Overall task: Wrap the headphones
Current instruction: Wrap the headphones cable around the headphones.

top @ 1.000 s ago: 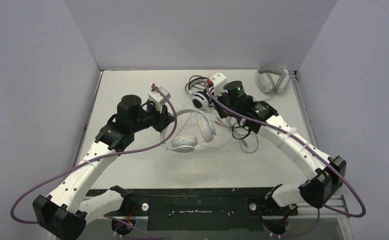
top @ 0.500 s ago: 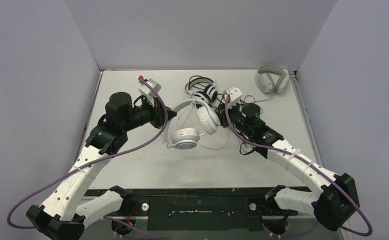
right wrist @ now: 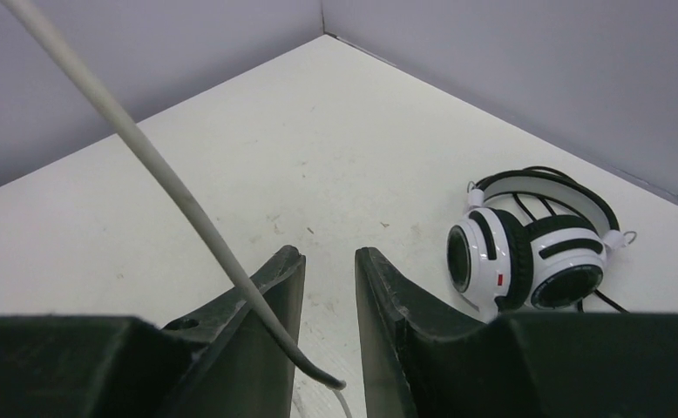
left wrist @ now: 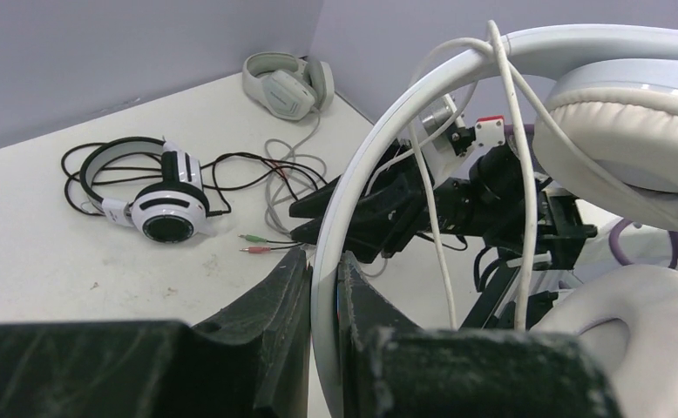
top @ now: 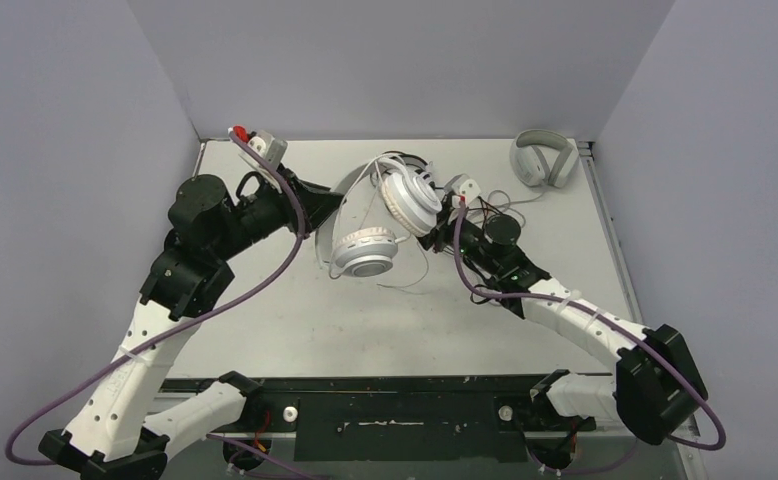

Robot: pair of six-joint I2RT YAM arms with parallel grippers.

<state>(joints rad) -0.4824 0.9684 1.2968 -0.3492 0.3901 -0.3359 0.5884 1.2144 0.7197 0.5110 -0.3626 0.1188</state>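
Observation:
My left gripper is shut on the headband of the all-white headphones and holds them up above the table; the wrist view shows the band pinched between the jaws. Their thin white cable loops over the band and hangs down to the table. My right gripper is just right of the ear cups, jaws narrowly apart. The cable lies across its left finger and dips into the gap, unpinched. The black-and-white headset lies on the table behind.
A light grey over-ear pair sits at the back right corner, also in the left wrist view, its grey cable trailing toward the middle. Black cable loops and two small plugs lie near the right arm. Grey walls enclose the table.
My left arm has lifted the white headphones off the table. My right gripper has stayed nearly in place, beside the raised ear cups.

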